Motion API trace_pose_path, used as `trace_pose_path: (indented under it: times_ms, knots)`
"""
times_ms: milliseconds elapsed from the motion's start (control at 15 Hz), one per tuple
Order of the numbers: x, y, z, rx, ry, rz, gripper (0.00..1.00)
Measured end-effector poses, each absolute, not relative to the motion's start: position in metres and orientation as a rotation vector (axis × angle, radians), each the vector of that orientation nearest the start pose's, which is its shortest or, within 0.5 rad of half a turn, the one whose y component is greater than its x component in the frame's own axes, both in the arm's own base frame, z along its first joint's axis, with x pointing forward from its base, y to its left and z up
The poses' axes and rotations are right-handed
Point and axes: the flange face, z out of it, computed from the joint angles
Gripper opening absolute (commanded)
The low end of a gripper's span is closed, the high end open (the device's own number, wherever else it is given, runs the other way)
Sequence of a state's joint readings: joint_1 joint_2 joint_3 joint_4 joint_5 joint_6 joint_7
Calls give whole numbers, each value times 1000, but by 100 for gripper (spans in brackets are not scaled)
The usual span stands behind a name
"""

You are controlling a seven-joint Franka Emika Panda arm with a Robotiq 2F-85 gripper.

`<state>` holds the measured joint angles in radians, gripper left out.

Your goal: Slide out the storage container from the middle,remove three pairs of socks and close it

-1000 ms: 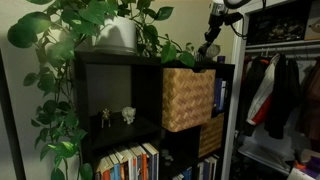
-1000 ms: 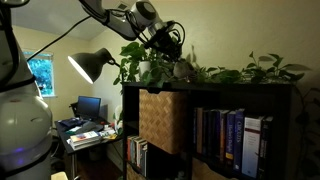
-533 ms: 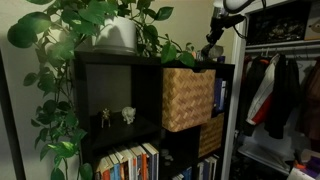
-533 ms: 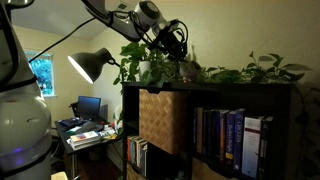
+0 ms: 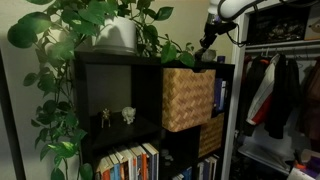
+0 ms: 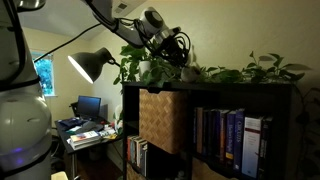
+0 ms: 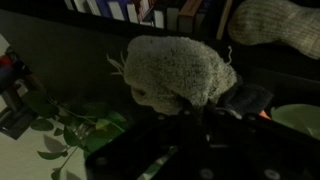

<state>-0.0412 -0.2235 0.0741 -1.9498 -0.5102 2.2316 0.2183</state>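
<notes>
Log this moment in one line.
end effector: shut on socks | place: above shelf top | basket: pulled out

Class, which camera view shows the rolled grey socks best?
The wrist view: the rolled grey socks fill its middle, close to the camera. In both exterior views the gripper is small and dark above the shelf; the socks show only as a small grey bundle.
</notes>
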Motion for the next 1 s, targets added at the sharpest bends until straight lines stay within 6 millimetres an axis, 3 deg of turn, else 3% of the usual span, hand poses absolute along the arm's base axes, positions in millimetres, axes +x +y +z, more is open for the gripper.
trace_pose_path:
  times_ms: [133, 200, 267, 867, 1000]
  knots:
    - [541, 13, 631, -3382, -98, -1053, 9]
    - [545, 15, 629, -3365, -117, -1080, 18]
    - [549, 17, 627, -3352, -131, -1101, 38]
    - [544, 24, 627, -3389, -224, -1022, 95]
    - [538, 30, 632, -3377, -242, -972, 100]
